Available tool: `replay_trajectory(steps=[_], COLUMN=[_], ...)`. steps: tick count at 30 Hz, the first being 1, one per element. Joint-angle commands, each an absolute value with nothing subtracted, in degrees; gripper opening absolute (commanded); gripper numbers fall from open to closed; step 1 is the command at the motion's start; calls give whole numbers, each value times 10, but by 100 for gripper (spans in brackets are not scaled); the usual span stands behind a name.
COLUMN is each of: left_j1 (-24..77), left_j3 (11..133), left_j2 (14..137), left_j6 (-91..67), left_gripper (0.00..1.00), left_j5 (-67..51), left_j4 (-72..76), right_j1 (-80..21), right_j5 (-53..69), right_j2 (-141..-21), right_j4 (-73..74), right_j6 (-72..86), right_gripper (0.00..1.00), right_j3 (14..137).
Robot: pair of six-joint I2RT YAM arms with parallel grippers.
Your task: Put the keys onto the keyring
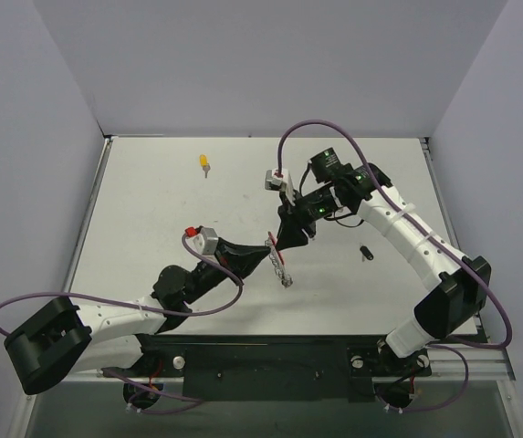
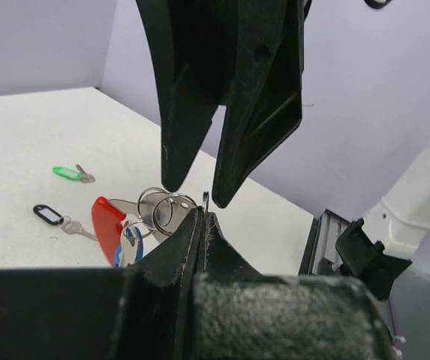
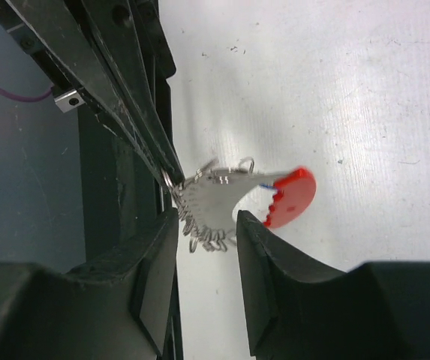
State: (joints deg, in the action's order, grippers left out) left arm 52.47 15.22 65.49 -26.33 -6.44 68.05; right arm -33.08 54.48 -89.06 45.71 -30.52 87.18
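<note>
The keyring [image 1: 282, 266], a red piece with a silver plate and small silver rings, hangs in the air at the table's middle. My left gripper [image 1: 267, 253] is shut on one of its thin rings [image 2: 205, 199]; the red piece [image 2: 105, 225] and the rings hang beyond its fingertips. A bit of blue [image 2: 133, 235] shows beside the red. My right gripper [image 1: 289, 243] is open just above, its jaws short of the silver plate [image 3: 215, 201] without touching it. A yellow key [image 1: 205, 162] lies at the far left. A green key [image 2: 68, 173] lies on the table.
A black-outlined key tag [image 2: 49, 214] with a silver key lies on the table; it also shows in the top view [image 1: 365, 251], right of the grippers. The right arm [image 1: 398, 228] arcs over the table's right half. Purple walls stand on three sides.
</note>
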Motion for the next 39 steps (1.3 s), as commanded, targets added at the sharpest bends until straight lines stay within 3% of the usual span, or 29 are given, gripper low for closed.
replay_trajectory(steps=[1,14,23,39], left_j1=[528,530,530,533], left_j3=[154,163,160,168], left_j2=[657,686,685,698], left_j6=[-264,-266,-271,-275], left_gripper=[0,0,0,0], left_j5=[-14,-14,-22,-33], left_j4=[798,838,845,867], right_j1=[-316,-338,-298,-315], right_j5=[588,630,632,623], right_j2=[-858,-871,-871,-894], right_j4=[450,472,471,467], right_j6=[-280,-303,-301,-301], right_gripper=[32,21,24,30], right_j3=[860,877,873,867])
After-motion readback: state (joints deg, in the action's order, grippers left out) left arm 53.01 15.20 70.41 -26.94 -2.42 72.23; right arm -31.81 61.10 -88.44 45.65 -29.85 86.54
